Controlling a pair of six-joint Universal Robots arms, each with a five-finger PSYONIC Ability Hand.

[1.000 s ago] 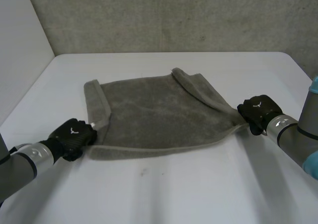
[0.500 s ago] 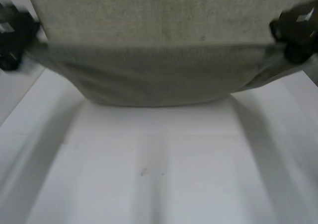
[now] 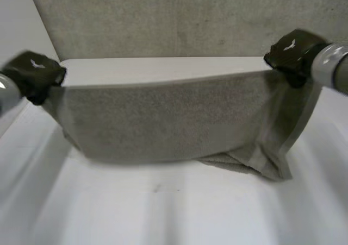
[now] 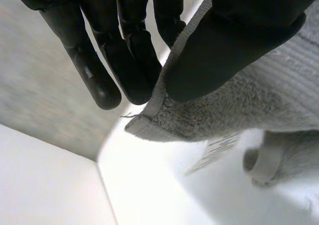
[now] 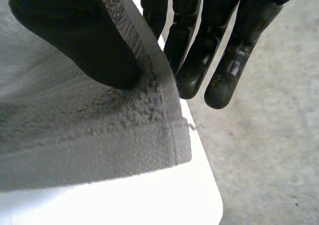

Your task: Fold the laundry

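We see the grey towel [image 3: 163, 120] lifted off the white worktop [image 3: 163, 212] and stretched wide between both hands, its top edge running almost level from one to the other. The left hand [image 3: 33, 74] has one top corner. In its wrist view the thumb [image 4: 234, 40] presses the hem against the fingers [image 4: 124, 50] in a firm pinch, and a white label [image 4: 214, 152] hangs from the cloth below. The right hand [image 3: 293, 52] grasps the opposite top corner the same way, thumb on the pile and fingers behind the hem. The towel's body hangs down over the white worktop. Its lower right part sags lowest in loose folds, and we cannot tell whether these touch the worktop.
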